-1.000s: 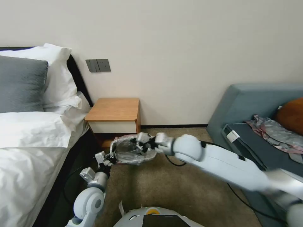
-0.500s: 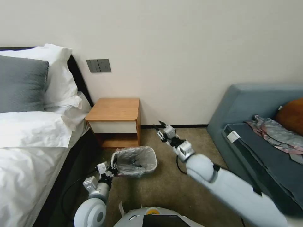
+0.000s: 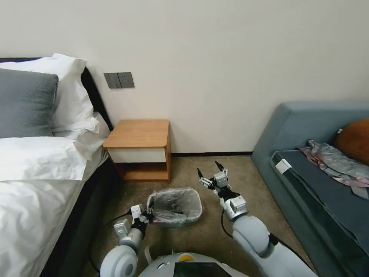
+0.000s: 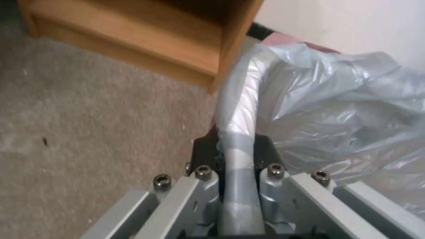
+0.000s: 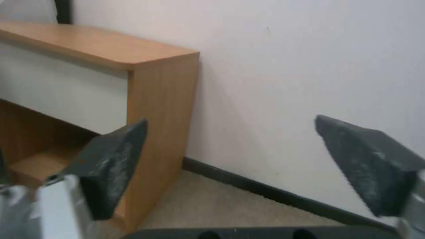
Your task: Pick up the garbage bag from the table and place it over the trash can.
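The trash can (image 3: 191,218) stands on the carpet in front of the table (image 3: 138,134), a wooden nightstand. The crinkly grey garbage bag (image 3: 175,203) lines it and is folded over its rim. My left gripper (image 3: 148,216) is shut on the bin's left rim through the bag. In the left wrist view the black fingers (image 4: 204,153) clamp the bag-covered rim (image 4: 241,99), with the garbage bag (image 4: 341,99) billowing inside. My right gripper (image 3: 211,174) hovers open just right of the bin, touching nothing. Its fingers (image 5: 113,159) stand wide apart, facing the table (image 5: 93,46).
A bed with white pillows (image 3: 34,157) runs along the left. A blue sofa (image 3: 307,154) with a patterned cloth (image 3: 332,159) lies on the right. A black cable (image 3: 223,227) runs over the carpet near the right arm. Open carpet lies between nightstand and sofa.
My right gripper came off the bin's rim, opened and drew back to the right. The bin, held by my left gripper, slid toward me and a little right.
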Available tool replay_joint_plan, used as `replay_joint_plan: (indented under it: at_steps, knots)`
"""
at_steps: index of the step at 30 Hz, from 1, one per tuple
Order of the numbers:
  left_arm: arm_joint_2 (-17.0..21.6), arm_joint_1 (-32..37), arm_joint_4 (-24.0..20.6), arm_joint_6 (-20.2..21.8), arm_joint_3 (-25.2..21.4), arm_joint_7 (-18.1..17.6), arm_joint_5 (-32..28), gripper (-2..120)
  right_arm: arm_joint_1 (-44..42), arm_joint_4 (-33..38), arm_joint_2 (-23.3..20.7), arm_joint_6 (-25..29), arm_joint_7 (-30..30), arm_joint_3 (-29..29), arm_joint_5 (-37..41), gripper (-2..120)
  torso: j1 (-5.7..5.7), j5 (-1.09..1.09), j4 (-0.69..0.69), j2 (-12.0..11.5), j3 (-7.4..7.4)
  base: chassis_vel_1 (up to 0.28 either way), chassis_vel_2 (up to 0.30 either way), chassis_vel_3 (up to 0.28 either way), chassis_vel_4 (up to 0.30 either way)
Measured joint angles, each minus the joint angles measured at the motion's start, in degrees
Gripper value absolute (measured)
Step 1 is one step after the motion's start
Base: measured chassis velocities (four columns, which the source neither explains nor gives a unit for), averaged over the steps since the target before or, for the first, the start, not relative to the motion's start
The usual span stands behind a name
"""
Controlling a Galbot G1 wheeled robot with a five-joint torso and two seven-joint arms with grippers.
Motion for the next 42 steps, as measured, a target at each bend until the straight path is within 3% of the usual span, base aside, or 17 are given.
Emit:
replay_joint_plan:
  at_steps: [7, 17, 26, 31, 35, 42]
  knots:
    - [-0.6, -0.9, 1.2, -0.1, 2.2, -2.3, 0.8, 5, -1.1, 0.3, 1.4, 0.4, -0.3, 0.7, -0.5, 100, 0.00, 0.00, 0.00, 0.0, 0.00, 0.000, 0.000, 0.000, 0.000]
    - [0.0, -2.5, 2.3, 1.7, 2.4, -1.5, 0.8, 5, -1.3, -0.1, 2.2, 0.5, -0.7, 0.4, -0.8, 100, 0.01, 0.01, 0.00, 0.0, 0.00, 0.000, 0.000, 0.000, 0.000]
    - [-0.4, -5.1, 4.8, 2.4, 2.8, -1.8, 0.6, 38, -0.9, 0.5, 1.4, -0.8, -0.3, 0.3, 2.8, 100, 0.00, 0.01, 0.00, 0.0, 0.00, 0.000, 0.000, 0.000, 0.000]
    - [-0.4, -5.2, 4.8, 2.5, 2.9, -1.9, 0.6, 44, -0.7, 0.3, 1.2, -0.8, -0.3, 0.5, 2.9, 100, 0.00, 0.00, 0.00, 0.0, 0.00, 0.000, 0.000, 0.000, 0.000]
    - [0.1, -5.1, 3.9, 2.5, 1.9, -2.2, 0.5, 71, -0.1, -0.5, 1.0, -0.9, -0.3, 0.4, 3.2, 100, 0.01, 0.00, 0.00, 0.0, 0.01, 0.000, 0.000, 0.000, 0.000]
    - [0.5, -4.4, 2.8, 2.2, 0.4, -1.6, 2.4, 93, 0.2, -0.3, 1.3, -1.3, -0.7, -0.1, 4.1, 100, 0.00, 0.00, 0.00, 0.0, 0.00, 0.000, 0.000, 0.000, 0.000]
